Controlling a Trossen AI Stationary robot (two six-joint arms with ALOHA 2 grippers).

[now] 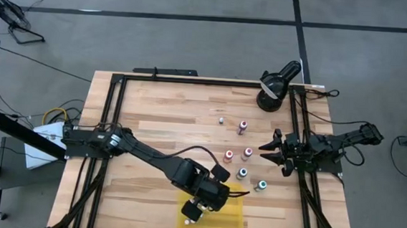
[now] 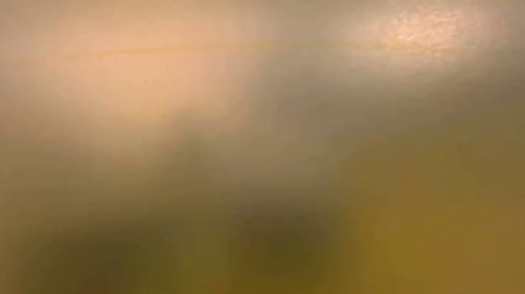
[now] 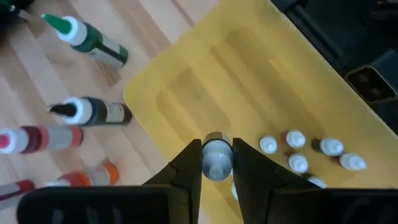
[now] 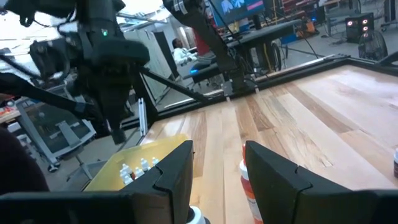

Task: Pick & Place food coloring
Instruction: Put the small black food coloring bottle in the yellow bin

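Note:
My left gripper (image 1: 195, 210) is over the flat yellow tray (image 1: 231, 218) near the table's front edge, shut on a small pale food coloring bottle (image 3: 216, 158). Several white-capped bottles (image 3: 297, 149) lie in the tray. More food coloring bottles stand on the wood at centre right, among them a pink-capped one (image 1: 228, 156) and a teal-capped one (image 1: 261, 185). My right gripper (image 1: 269, 152) waits open at the right, level, with a bottle (image 4: 247, 183) on the table just beyond its fingers. The low view shows only a yellowish blur. My left gripper pinches the small bottle by its two opposite sides (image 3: 216, 167) between its two fingers. The fingers come slanting down from above. The bottle is held above the yellow tray (image 3: 249, 81), beside the bottles that lie there.
Green (image 3: 93, 40), black (image 3: 93, 112), red (image 3: 37, 138) and orange (image 3: 87, 175) bottles lie on the wood beside the tray. A black camera mount (image 1: 273, 86) stands at the back right. Black frame rails (image 1: 109, 122) run along the table's sides. Bare wood fills the far left.

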